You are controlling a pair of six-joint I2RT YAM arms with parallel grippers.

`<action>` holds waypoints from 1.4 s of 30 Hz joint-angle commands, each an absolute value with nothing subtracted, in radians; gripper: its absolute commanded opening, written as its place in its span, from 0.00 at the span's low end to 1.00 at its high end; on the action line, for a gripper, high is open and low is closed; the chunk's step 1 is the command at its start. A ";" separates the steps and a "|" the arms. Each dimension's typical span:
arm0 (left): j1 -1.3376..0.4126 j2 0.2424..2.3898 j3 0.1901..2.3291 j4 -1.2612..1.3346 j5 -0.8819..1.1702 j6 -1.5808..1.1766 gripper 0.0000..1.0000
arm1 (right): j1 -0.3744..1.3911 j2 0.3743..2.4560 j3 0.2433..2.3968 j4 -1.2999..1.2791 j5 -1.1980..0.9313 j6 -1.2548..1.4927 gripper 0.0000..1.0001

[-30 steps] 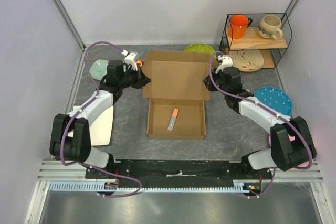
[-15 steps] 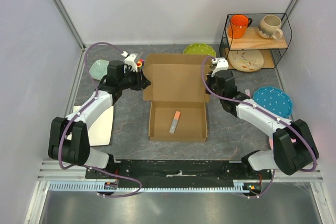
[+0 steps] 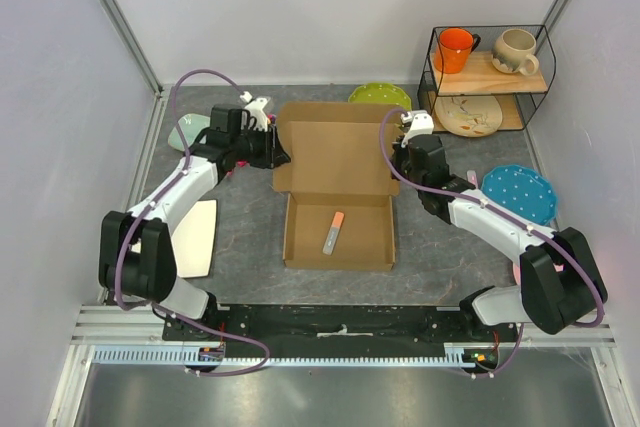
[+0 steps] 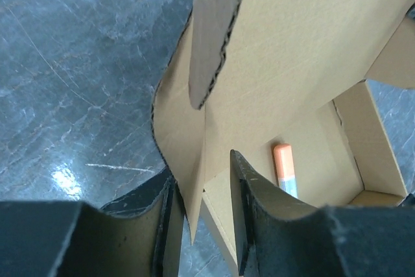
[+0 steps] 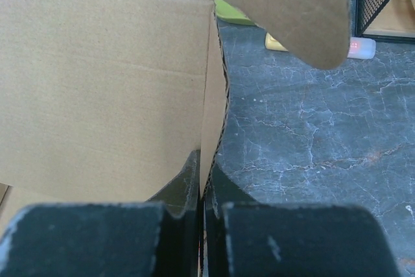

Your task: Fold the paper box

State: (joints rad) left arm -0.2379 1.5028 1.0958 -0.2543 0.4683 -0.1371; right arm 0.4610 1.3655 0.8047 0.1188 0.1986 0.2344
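The right claw point(image 5: 203, 174) pinches the paper box point(image 5: 97, 82).

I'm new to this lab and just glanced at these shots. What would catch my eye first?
The brown paper box sits at the centre, its lid open behind a tray holding a small orange-and-white stick. The right claw pinches the lid's right edge, while the left claw straddles the left flap with jaws apart. An orange mug glows on the wire shelf at the far right.
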 commanded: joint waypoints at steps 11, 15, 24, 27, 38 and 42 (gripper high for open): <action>-0.298 1.549 1.170 -0.353 0.376 -0.040 0.07 | 0.495 1.342 0.844 0.071 0.271 0.189 0.04; -0.310 1.542 1.180 -0.360 0.348 -0.046 0.11 | 0.508 1.333 0.864 0.037 0.304 0.181 0.03; -0.311 1.552 1.232 -0.399 0.333 -0.043 0.23 | 0.514 1.313 0.862 0.017 0.322 0.170 0.03; -0.316 1.551 1.218 -0.397 0.336 -0.043 0.19 | 0.517 1.318 0.862 0.017 0.322 0.172 0.03; -0.406 1.410 1.040 -0.142 0.308 -0.124 0.02 | 0.558 1.296 0.845 -0.032 0.403 0.222 0.00; -0.483 1.335 0.942 -0.014 0.191 -0.166 0.02 | 0.581 1.279 0.812 -0.032 0.485 0.264 0.00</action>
